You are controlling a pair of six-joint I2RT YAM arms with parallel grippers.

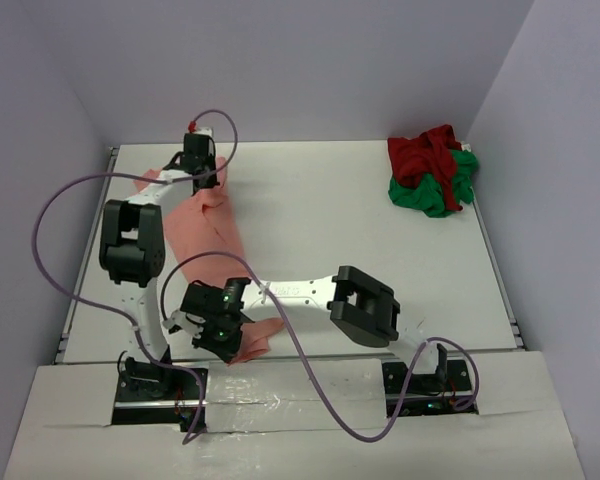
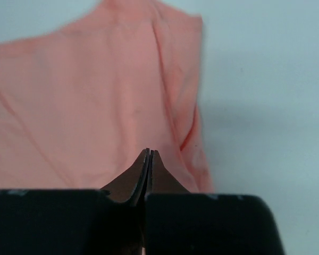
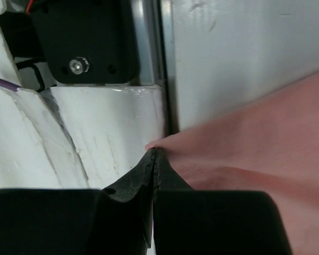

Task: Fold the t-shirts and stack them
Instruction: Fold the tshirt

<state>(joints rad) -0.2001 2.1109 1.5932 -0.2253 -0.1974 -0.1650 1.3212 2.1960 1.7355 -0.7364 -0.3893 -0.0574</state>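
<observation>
Left claw (image 2: 149, 154), right claw (image 3: 153, 152): both tight on salmon-pink t-shirt (image 1: 208, 225).

no readable text, labels or numbers anywhere except lettering on the right arm's white link

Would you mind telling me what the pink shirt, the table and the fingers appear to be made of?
Pink shirt: soft matte cloth, perhaps cotton; it creases and drapes.
Table: hard, smooth, pale surface, possibly laminate; faint scuffs show.
Fingers: rigid black material, likely plastic; dull sheen, crisp edges.
</observation>
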